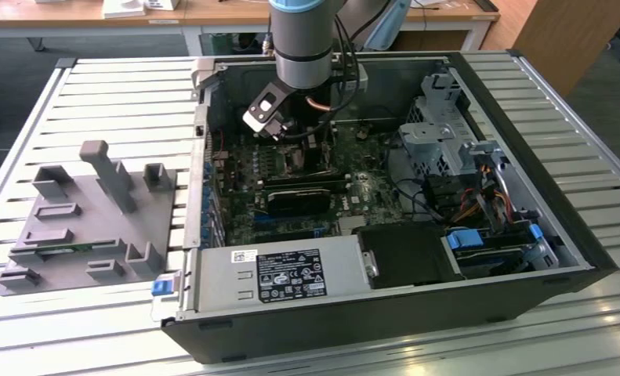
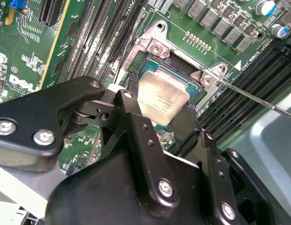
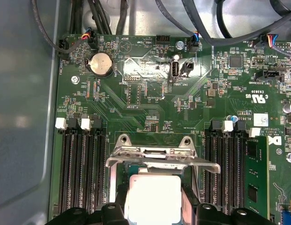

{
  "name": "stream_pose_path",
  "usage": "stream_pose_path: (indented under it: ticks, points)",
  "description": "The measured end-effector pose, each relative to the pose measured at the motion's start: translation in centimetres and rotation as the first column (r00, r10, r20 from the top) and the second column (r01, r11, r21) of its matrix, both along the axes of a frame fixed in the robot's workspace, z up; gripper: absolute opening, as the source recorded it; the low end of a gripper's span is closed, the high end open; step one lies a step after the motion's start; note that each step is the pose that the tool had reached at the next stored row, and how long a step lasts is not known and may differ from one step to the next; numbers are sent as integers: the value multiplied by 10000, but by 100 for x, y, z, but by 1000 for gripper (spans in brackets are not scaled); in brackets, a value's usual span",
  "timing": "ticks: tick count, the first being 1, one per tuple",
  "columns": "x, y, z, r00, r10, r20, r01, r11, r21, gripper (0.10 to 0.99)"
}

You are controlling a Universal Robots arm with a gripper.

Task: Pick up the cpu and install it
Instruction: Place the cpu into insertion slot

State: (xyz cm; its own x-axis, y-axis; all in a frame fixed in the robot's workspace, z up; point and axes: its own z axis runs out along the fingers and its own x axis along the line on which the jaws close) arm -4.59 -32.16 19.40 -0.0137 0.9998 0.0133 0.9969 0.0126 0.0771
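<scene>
While the arm is lowered into the open computer case (image 1: 566,204) on the slatted surface (image 1: 111,102), the cpu (image 2: 163,96) is pinched by two opposite edges between the black fingers (image 2: 132,101) of the gripper (image 2: 163,107). It is held metal side up, slightly tilted, directly over the black-framed socket (image 2: 180,71) on the green motherboard (image 3: 150,108) (whether it touches the socket cannot be told). In the first wrist view it is seen just beside the raised metal retention frame (image 3: 154,154), between banks of memory slots (image 3: 82,173). A grey holder block (image 1: 90,223) is seen outside the case, well apart.
</scene>
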Motion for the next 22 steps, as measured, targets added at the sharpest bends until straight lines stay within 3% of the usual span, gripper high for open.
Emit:
stream_pose_path:
  ticks: [2,3,9,14,16,18,19,21,22]
  points:
    - [0,0,0,10000,0,-1,0,10000,-1,545]
    - [0,0,0,10000,0,-2,0,10000,-1,608]
    - [-1,-1,12,10000,0,-5,0,10000,-6,608]
    - [0,-1,92,10000,0,-27,0,10000,-4,608]
    - [2,-1,110,10000,0,-46,0,10000,-4,588]
    - [5,0,119,10000,1,-65,-1,10000,-2,471]
    - [8,0,123,10000,0,-81,0,10000,-3,471]
    - [11,-1,132,9999,0,-108,0,10000,-4,353]
    - [12,-1,137,9999,0,-119,0,10000,-4,353]
